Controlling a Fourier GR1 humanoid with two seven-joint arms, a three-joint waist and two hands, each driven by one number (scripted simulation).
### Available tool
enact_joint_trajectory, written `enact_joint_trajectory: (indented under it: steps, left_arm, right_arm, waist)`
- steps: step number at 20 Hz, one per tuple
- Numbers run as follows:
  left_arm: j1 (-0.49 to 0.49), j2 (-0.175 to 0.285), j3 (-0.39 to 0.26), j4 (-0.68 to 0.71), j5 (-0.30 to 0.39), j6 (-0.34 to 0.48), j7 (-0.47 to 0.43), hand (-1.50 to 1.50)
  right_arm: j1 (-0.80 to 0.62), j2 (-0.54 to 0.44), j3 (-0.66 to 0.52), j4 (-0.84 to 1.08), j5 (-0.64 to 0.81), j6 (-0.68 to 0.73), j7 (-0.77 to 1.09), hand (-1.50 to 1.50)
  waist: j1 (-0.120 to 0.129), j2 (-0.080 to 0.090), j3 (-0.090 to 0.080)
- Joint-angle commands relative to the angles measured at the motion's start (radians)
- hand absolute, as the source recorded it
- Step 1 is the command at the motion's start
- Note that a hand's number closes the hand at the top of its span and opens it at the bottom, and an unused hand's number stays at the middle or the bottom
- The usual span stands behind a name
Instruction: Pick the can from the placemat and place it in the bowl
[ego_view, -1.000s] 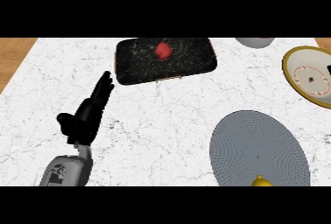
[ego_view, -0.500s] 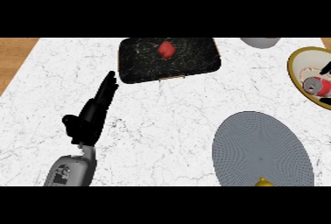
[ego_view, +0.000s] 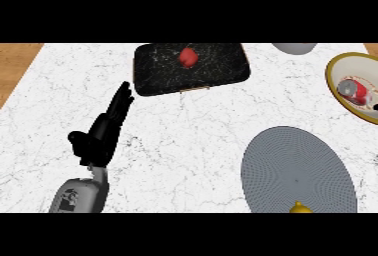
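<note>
The desk (ego_view: 192, 130) is the biggest thing, a white marble top with fine grey veins. A strip of brown wood (ego_view: 16, 65) shows past its left edge.

On the right half lies the placemat (ego_view: 299, 170), a grey oval with a fine ribbed weave, flat on the marble and cut by the lower edge of the view.

At the far middle sits a tray (ego_view: 214, 70), a dark rounded rectangle of black stone with pale veining, a little askew.

The bowl (ego_view: 331, 77) is at the right edge and partly out of view. It is round, with a mustard-yellow rim and a pale inside.

The grey forearm (ego_view: 81, 195) comes in at the lower left, smooth and rounded. It ends in the black left hand (ego_view: 103, 132), which lies over bare marble. Its fingers (ego_view: 122, 100) are released, stretched straight towards the tray's near left corner, grasping nothing, with the thumb out to the left. Of the right hand only a black fingertip shows, at the right edge over the bowl.

The can (ego_view: 354, 92) lies on its side inside the bowl, a short red cylinder with a silvery metal end, well apart from the placemat.

A glossy red lump (ego_view: 188, 56) rests on the tray.

A smooth grey rounded dish (ego_view: 295, 47) is cut by the far edge, between tray and bowl.

A small yellow knob (ego_view: 299, 208) sits at the placemat's near edge.
</note>
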Motion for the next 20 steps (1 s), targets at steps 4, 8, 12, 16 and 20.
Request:
enact_joint_trajectory:
  steps: [4, 8, 12, 16, 20]
  left_arm:
    - [-0.014, 0.000, -0.001, 0.005, -0.015, 0.011, 0.015, 0.00]
    - [0.006, 0.005, 0.013, -0.009, -0.018, 0.026, -0.001, 0.00]
    - [-0.013, -0.003, 0.014, 0.011, -0.002, 0.013, 0.000, 0.00]
    - [0.001, -0.003, 0.011, -0.006, 0.008, 0.006, 0.014, 0.00]
    - [-0.019, 0.015, 0.027, 0.012, 0.009, -0.002, 0.001, 0.00]
  right_arm:
    - [-0.032, -0.078, -0.081, 0.069, -0.088, 0.235, -0.002, -1.50]
    - [-0.015, -0.124, -0.103, 0.084, -0.119, 0.343, 0.016, -1.50]
    - [0.014, -0.138, -0.114, 0.086, -0.138, 0.423, 0.031, -1.50]
    - [0.023, -0.152, -0.124, 0.066, -0.157, 0.472, 0.053, -1.50]
    - [0.050, -0.135, -0.123, 0.040, -0.168, 0.491, 0.064, -1.50]
  waist:
    - [-0.013, -0.002, -0.001]
    - [-0.013, -0.003, 0.001]
    - [-0.022, 0.003, 0.004]
    - [-0.014, 0.001, 0.006]
    - [-0.018, 0.007, 0.007]
